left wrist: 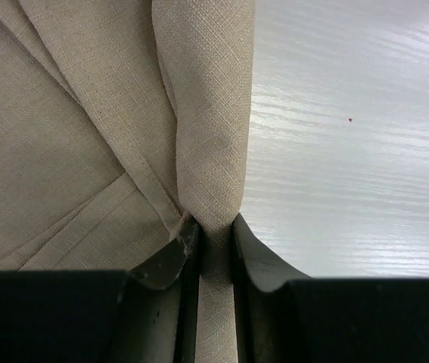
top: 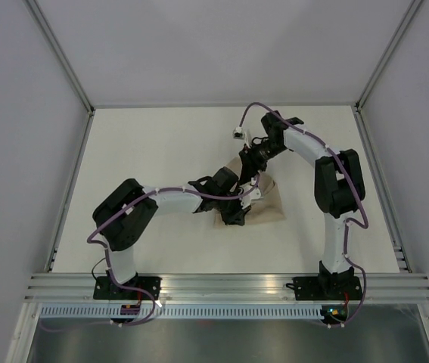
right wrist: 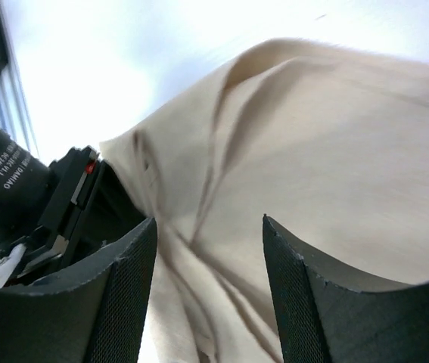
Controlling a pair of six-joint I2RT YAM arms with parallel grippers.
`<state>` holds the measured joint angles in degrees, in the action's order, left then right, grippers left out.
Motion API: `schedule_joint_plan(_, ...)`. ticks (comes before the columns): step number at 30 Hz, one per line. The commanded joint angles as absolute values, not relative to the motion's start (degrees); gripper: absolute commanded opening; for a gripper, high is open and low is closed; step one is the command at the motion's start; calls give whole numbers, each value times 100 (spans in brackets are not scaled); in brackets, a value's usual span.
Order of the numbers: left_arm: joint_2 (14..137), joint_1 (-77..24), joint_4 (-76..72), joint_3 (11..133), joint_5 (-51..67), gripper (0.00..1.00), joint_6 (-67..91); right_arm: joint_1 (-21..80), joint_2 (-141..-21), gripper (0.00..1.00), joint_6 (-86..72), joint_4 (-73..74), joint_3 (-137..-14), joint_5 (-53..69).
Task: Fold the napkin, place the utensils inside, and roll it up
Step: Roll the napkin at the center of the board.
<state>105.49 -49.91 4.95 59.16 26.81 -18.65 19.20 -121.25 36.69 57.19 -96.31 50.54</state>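
The tan napkin [top: 265, 203] lies bunched and creased at the middle of the white table. My left gripper [top: 238, 212] is shut on a pinched fold of the napkin [left wrist: 206, 151], which runs up between its jaws in the left wrist view [left wrist: 214, 238]. My right gripper [top: 253, 160] hovers over the napkin's far edge with its jaws open and nothing between them; the creased napkin [right wrist: 312, 151] fills the right wrist view behind its fingertips [right wrist: 135, 249]. No utensils show in any view.
The white table [top: 146, 151] is walled at the back and sides. The two arms meet over the napkin, their wrists close together. The left arm's black wrist [right wrist: 17, 189] shows at the left of the right wrist view.
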Motion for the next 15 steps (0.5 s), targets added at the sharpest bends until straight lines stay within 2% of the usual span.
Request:
schedule_joint_plan(1,10924,-4799,1678,6152,3603,2,-1494,1618,-11655,64,2585,4423,-9396,5115)
schedule_joint_plan(8,11687,-4413,3013,7257,4043,2,-1371,661,-10848,64,1828,3332,-8509,5536)
schedule_joint_plan(11,12039,-4351,3541,7697,4069,2,-1354,230,-10390,63,2161,3278,-7983,5677)
schedule_joint_plan(15,12426,-4254,3998,8181,4244,2,-1257,-130,-9696,62,3425,3961,-7421,5704)
